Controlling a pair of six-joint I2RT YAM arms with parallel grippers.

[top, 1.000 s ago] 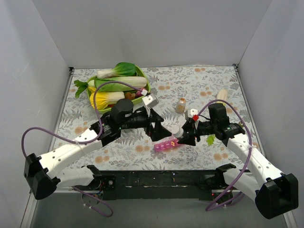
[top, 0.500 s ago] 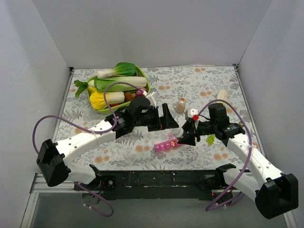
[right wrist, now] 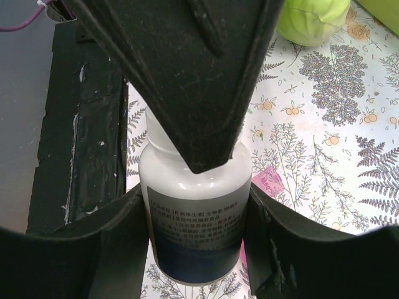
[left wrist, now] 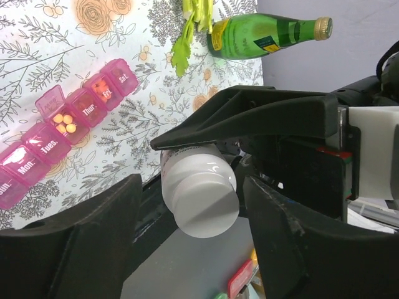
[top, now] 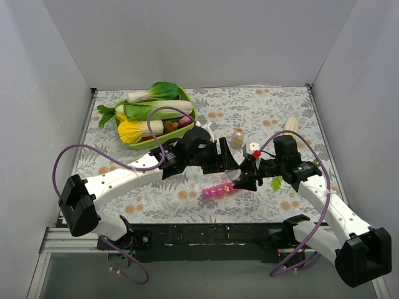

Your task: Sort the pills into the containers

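Right jaws clamp the white bottle beside the pink organiser; left jaws gape around its cap; green bottle lies beyond.

organiser lids read Mon., Tues., Thur., Fri., Sat.; the lid at the frame edge looks like Sun., cut off; white bottle label has fine print, too small to read; green bottle label unreadable
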